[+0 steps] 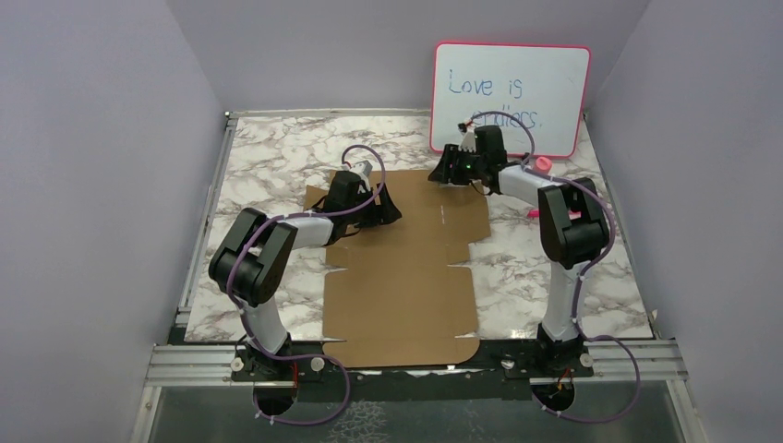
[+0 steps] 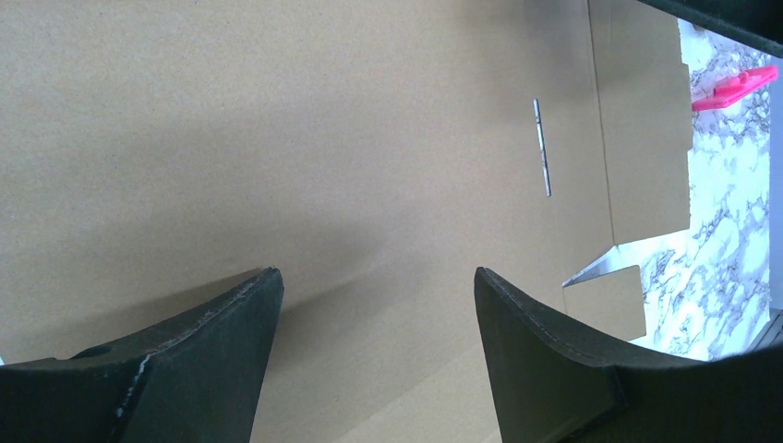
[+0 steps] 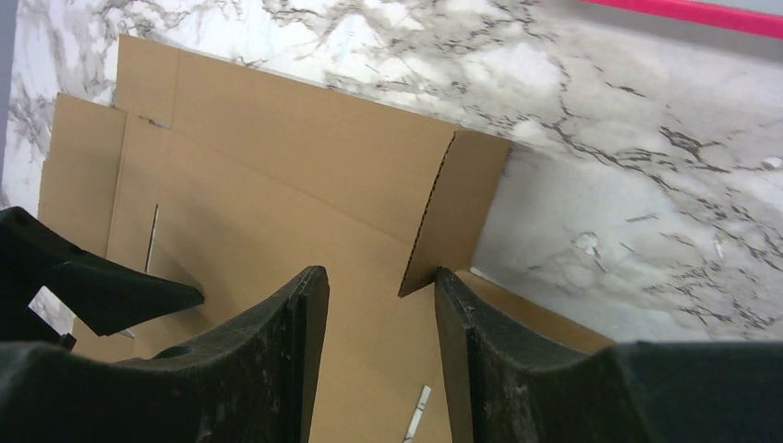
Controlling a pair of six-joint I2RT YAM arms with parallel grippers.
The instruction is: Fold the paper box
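The paper box [image 1: 406, 277] lies flat on the bench [image 1: 277, 148], centred — the whiteboard [image 1: 512, 97] stands behind it, far right.

Lilac-grey walls [image 1: 92, 185] on three sides. Marble-pattern table [image 1: 268, 157], metal rail [image 1: 185, 365] along near edge. Pink-framed whiteboard [image 1: 511, 97], blue writing, propped at back right. Grey floor [image 1: 443, 415] below rail. Even, soft light.
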